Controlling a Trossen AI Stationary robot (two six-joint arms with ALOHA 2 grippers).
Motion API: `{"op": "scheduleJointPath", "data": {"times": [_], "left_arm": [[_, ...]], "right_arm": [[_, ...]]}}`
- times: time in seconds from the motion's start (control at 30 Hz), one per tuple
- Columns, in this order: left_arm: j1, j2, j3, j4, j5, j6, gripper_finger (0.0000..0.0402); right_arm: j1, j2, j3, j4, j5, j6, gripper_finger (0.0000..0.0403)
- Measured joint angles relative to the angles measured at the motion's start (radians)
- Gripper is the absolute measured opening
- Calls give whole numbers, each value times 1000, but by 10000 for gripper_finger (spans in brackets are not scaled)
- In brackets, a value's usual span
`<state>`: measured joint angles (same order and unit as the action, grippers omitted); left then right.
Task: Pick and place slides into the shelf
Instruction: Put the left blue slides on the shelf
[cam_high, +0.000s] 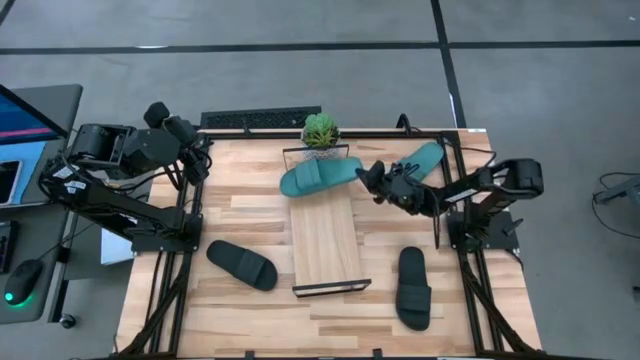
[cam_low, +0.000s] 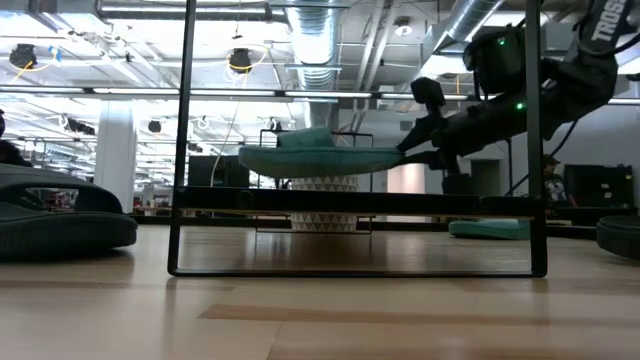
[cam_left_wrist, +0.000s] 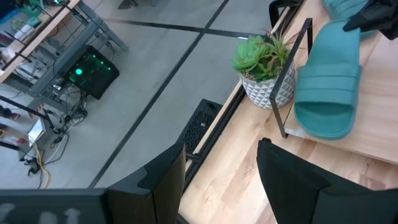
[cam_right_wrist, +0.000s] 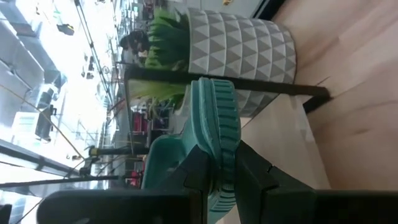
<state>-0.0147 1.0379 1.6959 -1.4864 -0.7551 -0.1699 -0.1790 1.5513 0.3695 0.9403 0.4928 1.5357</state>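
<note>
Over the far end of the shelf (cam_high: 326, 235) hangs a teal slide (cam_high: 320, 176), held clear above the plank, long axis crosswise to it, heel pinched edge-on in the right gripper (cam_high: 375, 179); its toe points toward the left arm, whose gripper (cam_high: 198, 160) idles spread at the table's far left corner. Just behind stands a potted succulent (cam_high: 320, 131); setting down looks next, with bare plank beneath
</note>
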Motion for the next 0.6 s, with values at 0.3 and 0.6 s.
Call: {"op": "scheduleJointPath", "data": {"times": [0.3, 0.6], "left_arm": [[0, 0, 0, 0, 0, 1, 188], [0, 0, 0, 0, 0, 21, 188]], "right_arm": [[-41, 64, 1, 53, -39, 0, 38], [-59, 125, 2, 97, -54, 7, 36]]}}
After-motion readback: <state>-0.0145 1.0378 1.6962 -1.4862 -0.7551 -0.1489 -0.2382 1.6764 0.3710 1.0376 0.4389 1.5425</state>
